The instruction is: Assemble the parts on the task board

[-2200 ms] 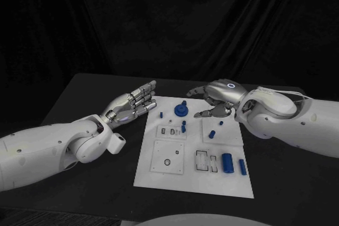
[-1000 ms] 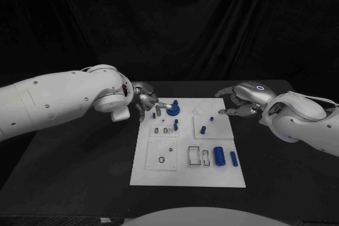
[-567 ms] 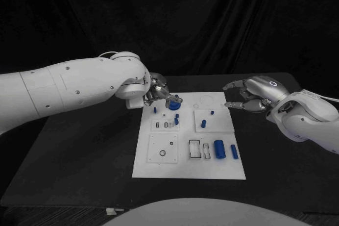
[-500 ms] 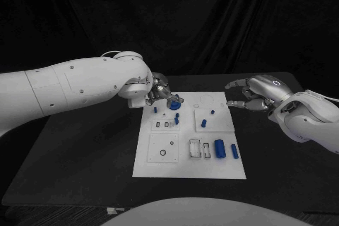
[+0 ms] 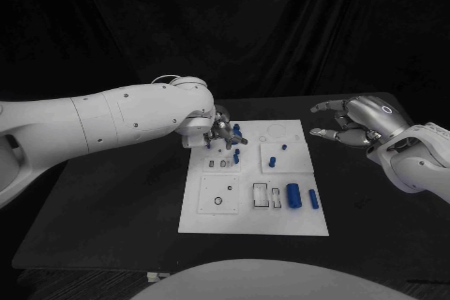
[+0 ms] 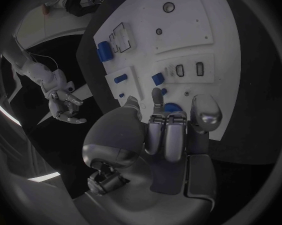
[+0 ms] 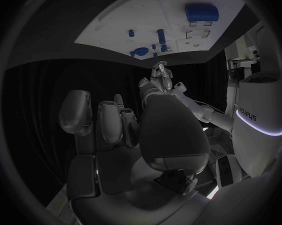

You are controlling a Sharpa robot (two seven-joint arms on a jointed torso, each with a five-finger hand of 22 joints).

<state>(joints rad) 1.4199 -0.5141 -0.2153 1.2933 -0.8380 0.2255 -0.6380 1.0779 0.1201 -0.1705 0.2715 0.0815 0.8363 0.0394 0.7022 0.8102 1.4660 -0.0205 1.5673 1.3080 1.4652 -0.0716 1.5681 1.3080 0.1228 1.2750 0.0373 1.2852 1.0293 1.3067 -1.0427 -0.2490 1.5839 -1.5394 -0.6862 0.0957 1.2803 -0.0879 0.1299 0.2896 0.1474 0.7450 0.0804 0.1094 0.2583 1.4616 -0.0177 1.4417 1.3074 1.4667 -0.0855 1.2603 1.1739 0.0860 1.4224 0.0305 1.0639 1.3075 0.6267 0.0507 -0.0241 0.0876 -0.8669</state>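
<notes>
The white task board [image 5: 246, 212] lies in the middle of the black table. At its far left corner stands a blue round part [image 5: 235, 129]. My left hand [image 5: 220, 132] reaches down over it, and in the left wrist view its fingertips [image 6: 156, 94] are above that blue round part [image 6: 173, 107]. My right hand [image 5: 361, 122] hovers off the board's right edge with fingers spread and nothing in them. Two blue cylinders [image 5: 293, 196] lie side by side at the board's near right. Short blue pegs [image 5: 271, 162] stand in the middle of the board.
The board [image 6: 185, 20] carries several outlined slots [image 5: 267, 196] and a ring mark [image 5: 218, 200]. Bare black table [image 5: 112, 202] surrounds the board. My large white left arm [image 5: 112, 121] crosses the table's left side. A dark curtain hangs behind.
The camera has shifted. My left hand has moved in over the blue round part while its arm has swung forward. My right hand has drawn a little away from the board and spread its fingers.
</notes>
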